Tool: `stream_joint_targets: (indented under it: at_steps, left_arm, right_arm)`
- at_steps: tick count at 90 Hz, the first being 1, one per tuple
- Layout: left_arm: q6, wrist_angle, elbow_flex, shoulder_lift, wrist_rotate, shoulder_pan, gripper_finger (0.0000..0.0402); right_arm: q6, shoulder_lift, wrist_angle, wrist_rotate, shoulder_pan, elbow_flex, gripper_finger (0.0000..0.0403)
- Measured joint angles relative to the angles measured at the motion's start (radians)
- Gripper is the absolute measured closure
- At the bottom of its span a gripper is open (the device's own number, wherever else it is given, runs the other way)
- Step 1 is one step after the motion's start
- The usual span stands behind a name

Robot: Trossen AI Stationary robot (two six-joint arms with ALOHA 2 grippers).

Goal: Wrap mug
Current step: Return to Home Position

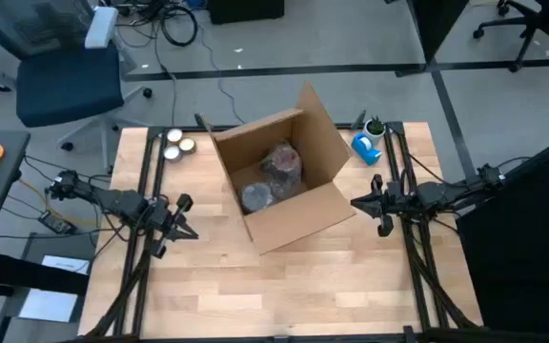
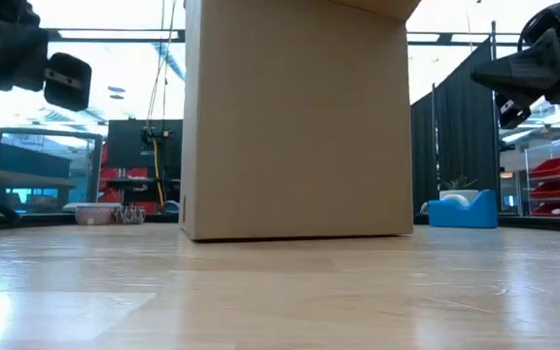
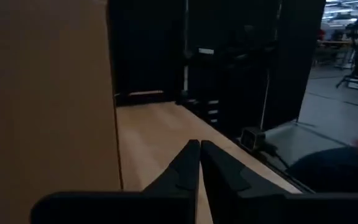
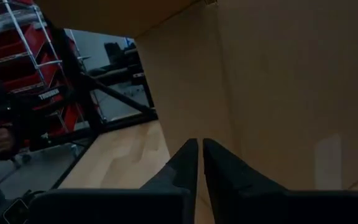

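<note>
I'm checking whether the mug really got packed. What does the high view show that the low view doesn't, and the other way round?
Only the high view looks into the open cardboard box, where a bubble-wrapped bundle lies. Only the low view shows the red bins in the room behind; there the box's plain wall hides its contents. Both show the box, the blue tape dispenser beside it, and the left gripper and right gripper clear of the box on either side.
</note>
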Motion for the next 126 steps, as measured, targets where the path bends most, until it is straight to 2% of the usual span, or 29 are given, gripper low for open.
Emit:
stream_joint_targets:
  at_steps: [11, 17, 126]
  left_arm:
    - [0.003, -0.003, 0.000, 0.003, -0.110, 0.000, 0.0402]
    - [0.004, -0.003, 0.000, 0.003, -0.135, 0.000, 0.0402]
    - [0.003, 0.000, 0.000, 0.003, -0.141, 0.000, 0.0402]
  right_arm:
    - [0.000, 0.000, 0.000, 0.000, 0.000, 0.000, 0.0400]
    - [0.000, 0.000, 0.000, 0.000, 0.000, 0.000, 0.0400]
    - [0.000, 0.000, 0.000, 0.000, 0.000, 0.000, 0.0401]
